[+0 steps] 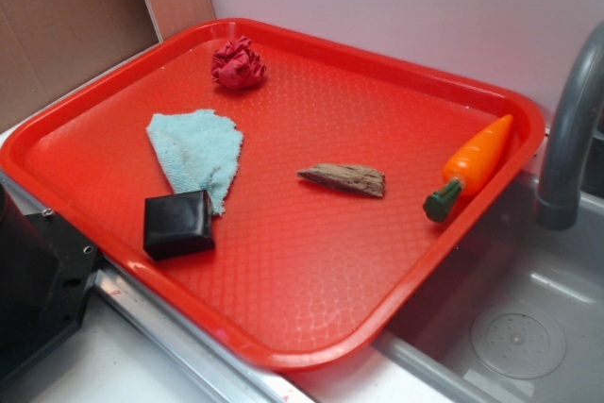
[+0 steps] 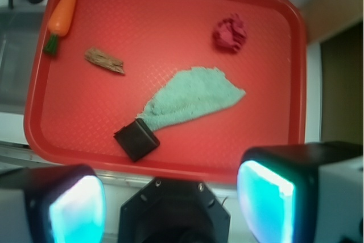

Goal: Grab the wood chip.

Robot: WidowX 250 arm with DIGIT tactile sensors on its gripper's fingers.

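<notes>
While the gripper (image 2: pixel 170 197) hangs back over the near edge of the red tray (image 2: pixel 170 4), its two fingers (image 2: pixel 77 209) stand wide apart with nothing between them, their pads glowing pale cyan in the wrist view. On the tray's dimpled floor lies the wood chip (image 1: pixel 343 178), a flat grey-brown sliver with plain grain, lying flat and alone, touching nothing; in the exterior view its pointed end faces left and its blunter end faces the orange toy carrot (image 1: pixel 472 165). That carrot rests near the chip but apart from it, hard by the tray's rim on the sink side, green stub toward the camera. A light blue cloth (image 1: pixel 196 150) is spread well apart from the chip, and a black square block (image 1: pixel 178 224) sits on or against the cloth's lower corner (which of the two I cannot tell). A crumpled red wad (image 1: pixel 237 63) sits near the tray's far rim. Beside the tray, a grey faucet (image 1: pixel 573 129) rises over a metal sink (image 1: pixel 519 327). In the wrist view the chip (image 2: pixel 104 61) shows far from the fingers, toward the upper left.
</notes>
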